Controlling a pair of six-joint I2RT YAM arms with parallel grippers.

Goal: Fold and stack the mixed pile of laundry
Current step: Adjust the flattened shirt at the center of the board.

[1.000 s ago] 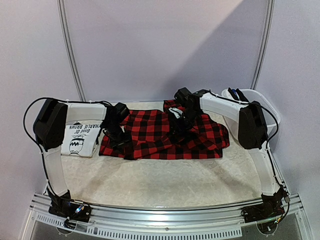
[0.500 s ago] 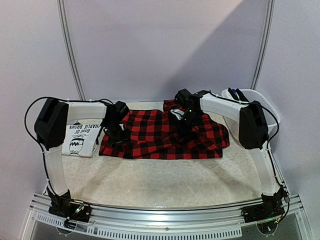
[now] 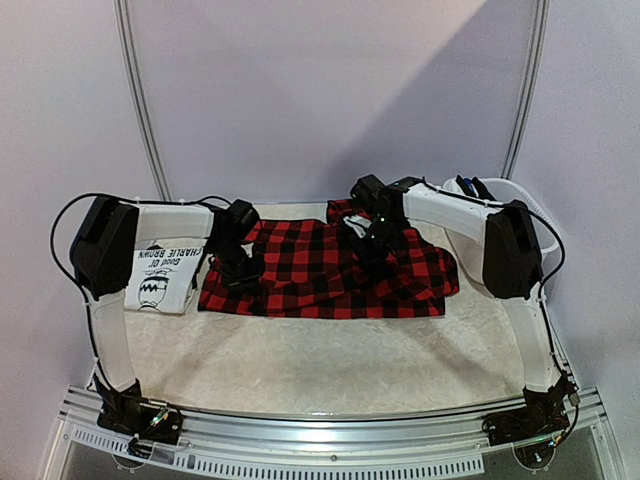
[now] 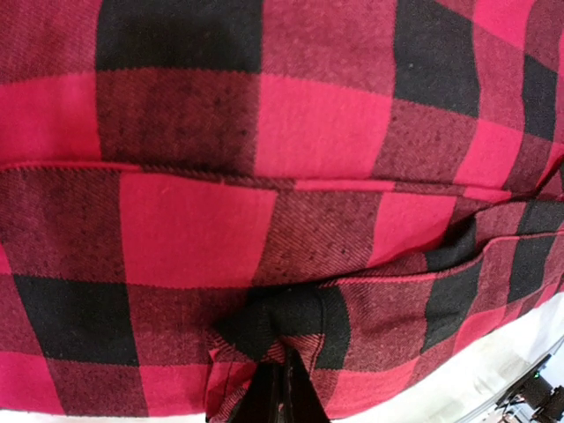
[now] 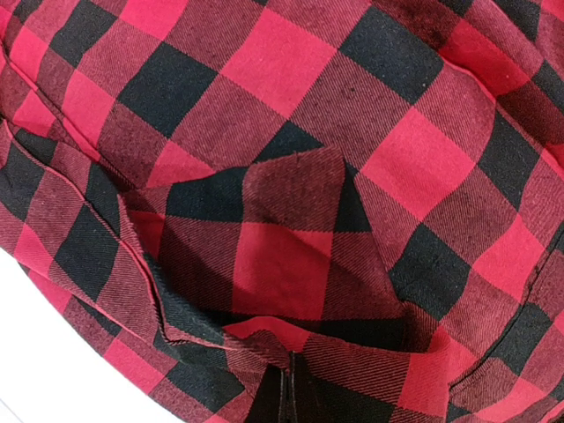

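A red-black plaid garment (image 3: 320, 268) lies spread across the middle of the table. My left gripper (image 3: 240, 275) is down at its left end, shut on a pinched fold of the plaid cloth (image 4: 282, 330). Toward the garment's right of centre, my right gripper (image 3: 372, 255) is likewise shut on a raised fold of the plaid (image 5: 291, 344). Left of the plaid lies a folded white T-shirt (image 3: 160, 275) with black print. Both wrist views are filled with plaid fabric.
A white plastic tub (image 3: 515, 205) with dark and blue pieces in it stands at the back right. The table's padded surface (image 3: 330, 360) stretches in front of the garment down to the metal rail (image 3: 320, 425) at the near edge.
Both grippers have shut on the plaid garment. The right gripper shifted slightly back over the cloth; the left shifted slightly at the left end.
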